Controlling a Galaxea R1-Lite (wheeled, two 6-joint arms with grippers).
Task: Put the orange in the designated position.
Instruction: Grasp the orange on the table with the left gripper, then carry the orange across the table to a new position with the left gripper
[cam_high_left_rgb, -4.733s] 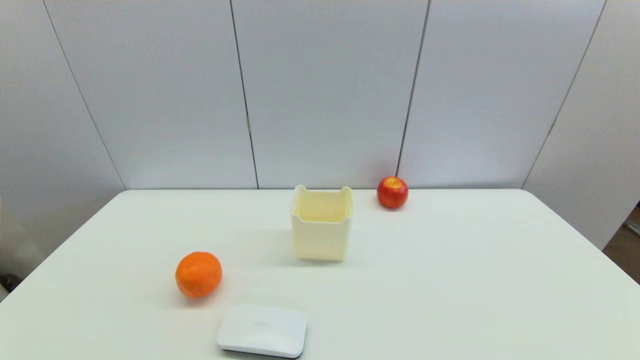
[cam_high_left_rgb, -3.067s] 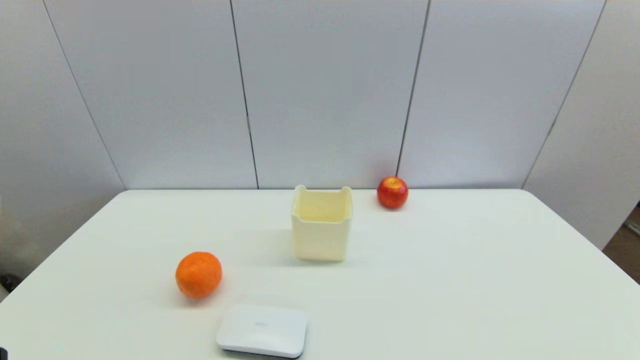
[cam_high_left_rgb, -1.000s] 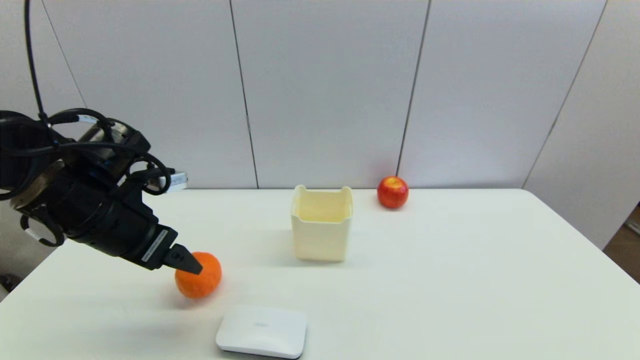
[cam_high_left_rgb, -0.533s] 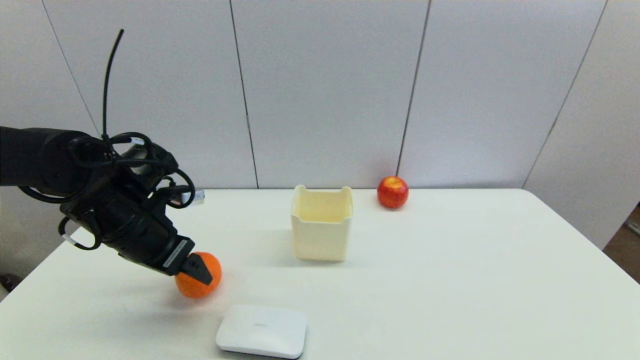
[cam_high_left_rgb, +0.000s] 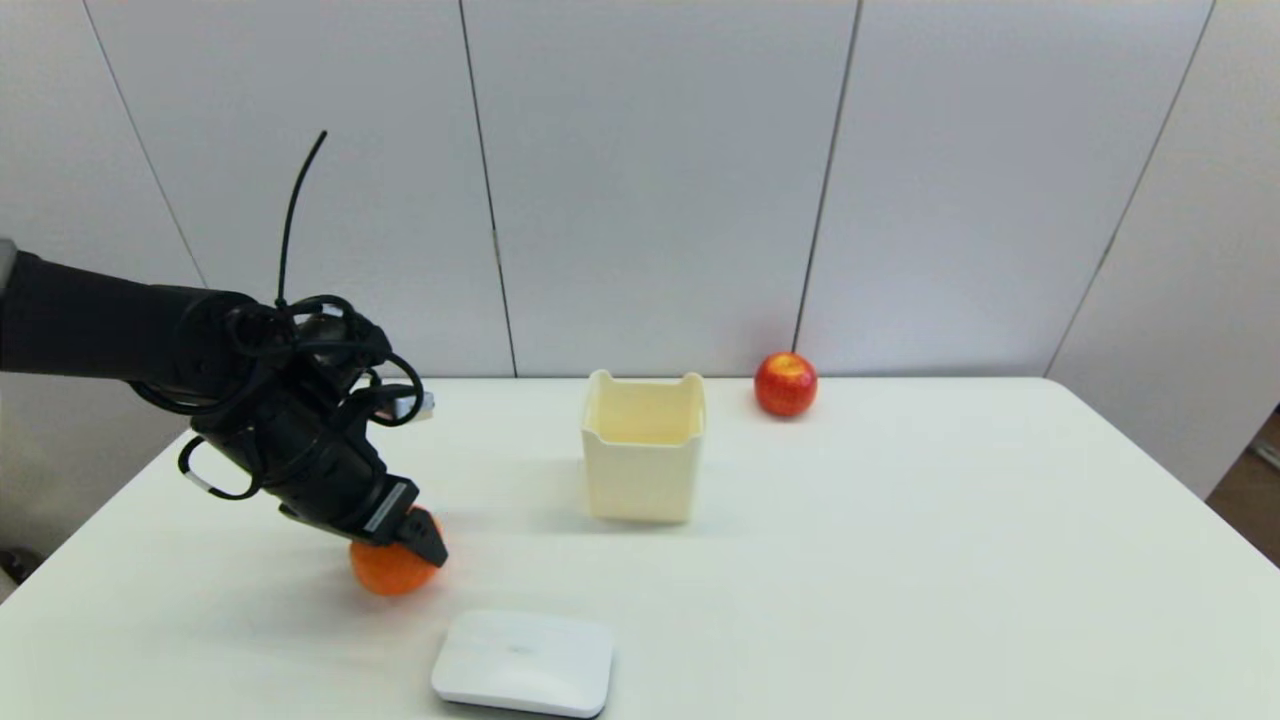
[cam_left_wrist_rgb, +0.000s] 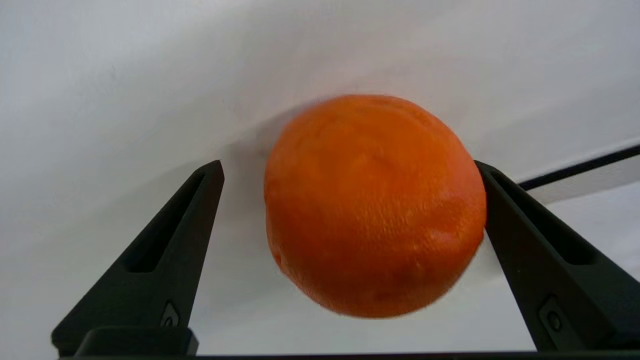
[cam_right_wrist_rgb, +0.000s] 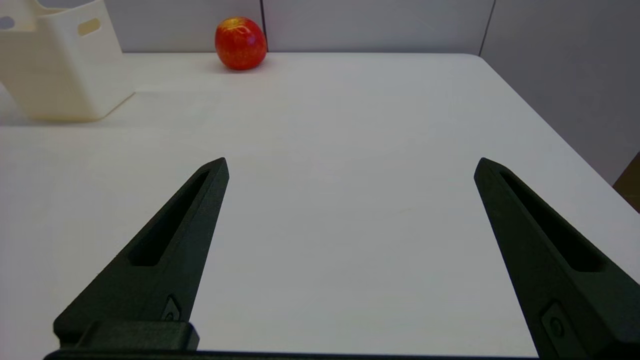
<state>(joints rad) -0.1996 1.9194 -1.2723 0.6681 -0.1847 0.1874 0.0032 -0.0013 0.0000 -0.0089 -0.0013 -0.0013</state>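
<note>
Left pincer (cam_high_left_rgb: 415, 540) is spread wide around the round bright-orange dimpled orange (cam_high_left_rgb: 385, 570), one finger (cam_left_wrist_rgb: 165, 260) clear of the skin, the other at its edge, nothing clamped. That fruit sits on the white table (cam_high_left_rgb: 900, 560) at about 8 o'clock from the open cream plastic box (cam_high_left_rgb: 643, 450). At 5 o'clock from the fruit lies a flat white rounded pad (cam_high_left_rgb: 523, 663). Glossy red apple (cam_high_left_rgb: 785, 384) rests at 2 o'clock from the box. Right pincer (cam_right_wrist_rgb: 350, 167) hangs released, low over bare table

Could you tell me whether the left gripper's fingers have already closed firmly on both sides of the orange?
No; in the left wrist view the left gripper is open around the orange, with bare table visible between one finger and the fruit.
</note>
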